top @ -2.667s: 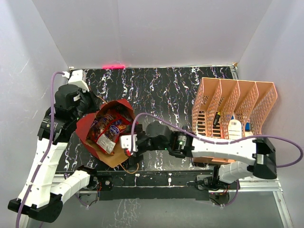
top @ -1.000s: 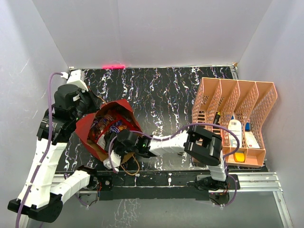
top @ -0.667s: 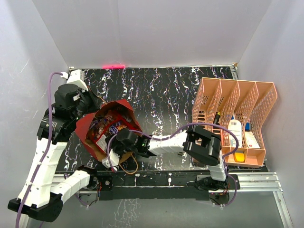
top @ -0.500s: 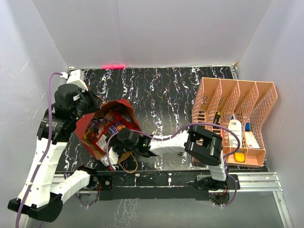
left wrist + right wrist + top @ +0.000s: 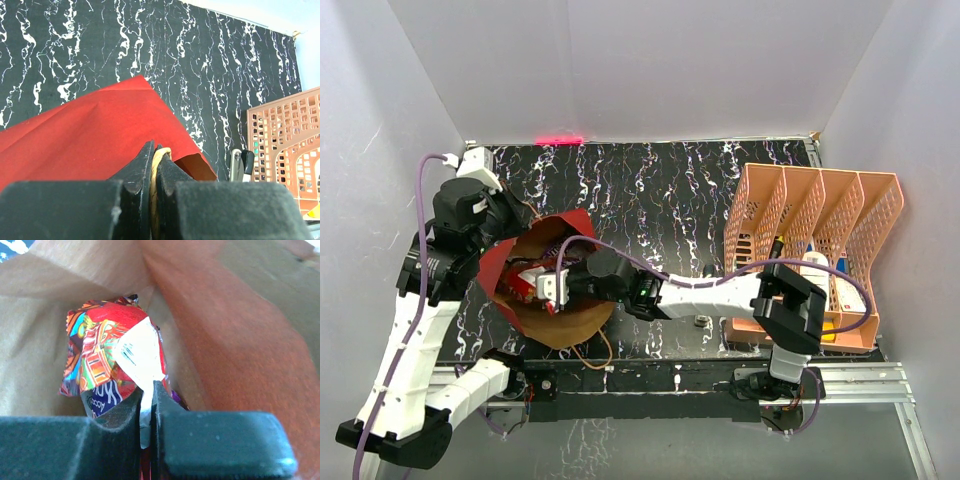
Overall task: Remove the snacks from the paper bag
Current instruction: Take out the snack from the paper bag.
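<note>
The paper bag (image 5: 496,264), red outside and brown inside, stands at the left of the table with its mouth open upward. My left gripper (image 5: 154,150) is shut on the bag's tan cord handle (image 5: 161,154), above the red wall (image 5: 90,125). My right gripper (image 5: 548,287) reaches deep into the bag's mouth. In the right wrist view it (image 5: 148,390) is shut on the white-backed edge of a red printed snack packet (image 5: 107,352) against the kraft lining (image 5: 35,360). More snacks (image 5: 523,282) show red beside it; the rest are hidden.
A salmon lattice file rack (image 5: 772,215) stands at the right with a white bottle (image 5: 813,268) and other items. A small metal piece (image 5: 701,321) lies on the black marbled table. The bag's second cord (image 5: 598,352) loops at the near edge. White walls enclose the table.
My right gripper went from the bag's near lip deep into the bag and closed on a red packet. The bag's mouth now shows more of its brown inside. The left arm held still.
</note>
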You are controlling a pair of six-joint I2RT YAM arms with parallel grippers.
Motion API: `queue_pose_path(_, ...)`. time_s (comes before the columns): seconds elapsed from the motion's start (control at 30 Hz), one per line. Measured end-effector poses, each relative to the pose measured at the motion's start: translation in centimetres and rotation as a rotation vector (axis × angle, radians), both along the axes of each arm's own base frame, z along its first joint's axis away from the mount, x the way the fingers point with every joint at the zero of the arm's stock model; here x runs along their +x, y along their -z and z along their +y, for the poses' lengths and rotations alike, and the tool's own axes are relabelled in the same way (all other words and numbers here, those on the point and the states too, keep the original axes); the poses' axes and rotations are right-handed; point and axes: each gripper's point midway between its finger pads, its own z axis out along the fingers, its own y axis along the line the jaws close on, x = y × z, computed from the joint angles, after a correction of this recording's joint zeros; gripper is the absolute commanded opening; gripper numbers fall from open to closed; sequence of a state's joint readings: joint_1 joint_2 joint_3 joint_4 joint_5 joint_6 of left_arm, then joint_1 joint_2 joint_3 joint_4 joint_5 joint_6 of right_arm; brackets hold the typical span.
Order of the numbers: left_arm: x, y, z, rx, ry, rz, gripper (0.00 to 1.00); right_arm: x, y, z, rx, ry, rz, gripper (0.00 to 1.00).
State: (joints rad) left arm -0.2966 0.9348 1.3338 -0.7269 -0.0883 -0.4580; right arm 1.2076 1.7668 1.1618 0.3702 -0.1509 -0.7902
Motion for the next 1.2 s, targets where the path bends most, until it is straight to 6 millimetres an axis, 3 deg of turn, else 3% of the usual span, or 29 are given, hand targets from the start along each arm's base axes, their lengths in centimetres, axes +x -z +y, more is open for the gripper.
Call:
queue_pose_path(0.23,-0.1,-0.3,0.4,0.002,-0.018,-0.011,0.00,-0.4,-3.8,-1.6,0.096,0.066,0.156,0.07)
queue_pose_path(0.4,-0.1,-0.3,0.6,0.007,-0.029,-0.013,0.00,-1.7,-9.8,-4.1,0.216,0.077,0.249,0.07)
queue_pose_path(0.6,0.0,-0.2,0.9,0.019,-0.046,-0.016,0.00,-3.6,-17.4,-8.9,0.394,0.096,0.375,0.07)
queue_pose_path(0.8,0.0,-0.2,1.2,0.027,-0.055,-0.019,0.00,-4.7,-21.4,-14.8,0.511,0.167,0.459,0.07)
queue_pose_path(0.97,-0.2,0.4,1.4,0.035,-0.062,-0.012,0.00,-2.9,-22.0,-18.5,0.556,0.339,0.450,0.08)
queue_pose_path(1.2,-0.1,0.9,1.6,0.047,-0.069,-0.001,0.00,2.5,-19.3,-22.6,0.528,0.659,0.355,0.08)
